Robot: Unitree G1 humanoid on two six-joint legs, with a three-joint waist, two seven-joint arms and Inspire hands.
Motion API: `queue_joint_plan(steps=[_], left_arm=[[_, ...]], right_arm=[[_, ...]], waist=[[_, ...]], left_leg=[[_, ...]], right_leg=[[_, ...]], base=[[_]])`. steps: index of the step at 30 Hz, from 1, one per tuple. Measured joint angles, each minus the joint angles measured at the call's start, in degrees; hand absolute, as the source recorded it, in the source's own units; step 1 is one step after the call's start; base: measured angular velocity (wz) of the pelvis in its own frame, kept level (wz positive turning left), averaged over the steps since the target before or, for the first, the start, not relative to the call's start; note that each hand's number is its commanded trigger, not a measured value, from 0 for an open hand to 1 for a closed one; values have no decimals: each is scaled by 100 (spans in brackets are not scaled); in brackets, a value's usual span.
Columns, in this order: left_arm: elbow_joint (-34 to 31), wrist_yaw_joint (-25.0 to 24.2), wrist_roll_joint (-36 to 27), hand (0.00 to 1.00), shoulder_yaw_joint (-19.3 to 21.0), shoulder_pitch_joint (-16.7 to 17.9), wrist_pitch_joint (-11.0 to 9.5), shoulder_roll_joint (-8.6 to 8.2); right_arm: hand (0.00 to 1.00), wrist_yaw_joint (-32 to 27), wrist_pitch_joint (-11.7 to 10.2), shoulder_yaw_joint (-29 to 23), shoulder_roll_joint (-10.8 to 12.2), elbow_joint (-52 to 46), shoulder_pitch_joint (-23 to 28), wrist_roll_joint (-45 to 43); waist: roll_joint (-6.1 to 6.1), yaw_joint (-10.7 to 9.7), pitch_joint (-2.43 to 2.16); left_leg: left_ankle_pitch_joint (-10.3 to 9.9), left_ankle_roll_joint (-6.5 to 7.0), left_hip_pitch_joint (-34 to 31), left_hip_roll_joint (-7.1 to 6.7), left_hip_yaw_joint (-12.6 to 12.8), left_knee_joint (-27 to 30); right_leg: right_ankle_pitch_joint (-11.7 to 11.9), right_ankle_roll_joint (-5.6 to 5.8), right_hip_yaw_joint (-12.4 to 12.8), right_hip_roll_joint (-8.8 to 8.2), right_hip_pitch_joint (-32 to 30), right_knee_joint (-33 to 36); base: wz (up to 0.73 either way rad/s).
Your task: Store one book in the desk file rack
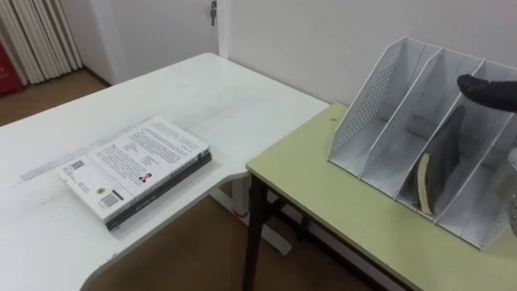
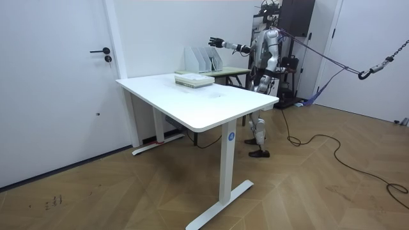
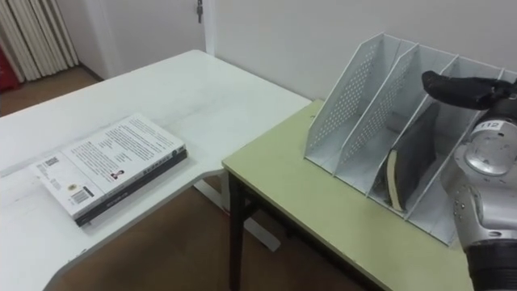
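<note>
Over the file rack (image 3: pixel 347 97) the right hand (image 3: pixel 464 89) hangs outstretched, fingers (image 3: pixel 436 82) straight, holding nothing.

Silver-grey rounded forearm with small white tag, black-fingered right robot hand (image 3: pixel 456 87), purple straps off the shoulders.
</note>
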Motion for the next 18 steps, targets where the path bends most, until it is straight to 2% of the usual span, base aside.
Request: queue_joint_plan(steps=[11, 18], left_arm=[[-2, -9, -2, 0, 0, -11, -9, 1], [-2, -9, -3, 0, -9, -9, -49, -2]], right_arm=[[0, -24, -51, 3, -19, 0, -78, 2], [0, -23, -110, 6, -18, -298, -64, 40]], waist=[[-14, 19, 10], [11, 6, -3]], left_leg=[[0, 0, -12, -3, -11, 2], [0, 0, -43, -6, -2, 3]], right_leg=[[-2, 3, -20, -9, -4, -10], [-3, 6, -9, -7, -40, -13]], base=[[0], [0]])
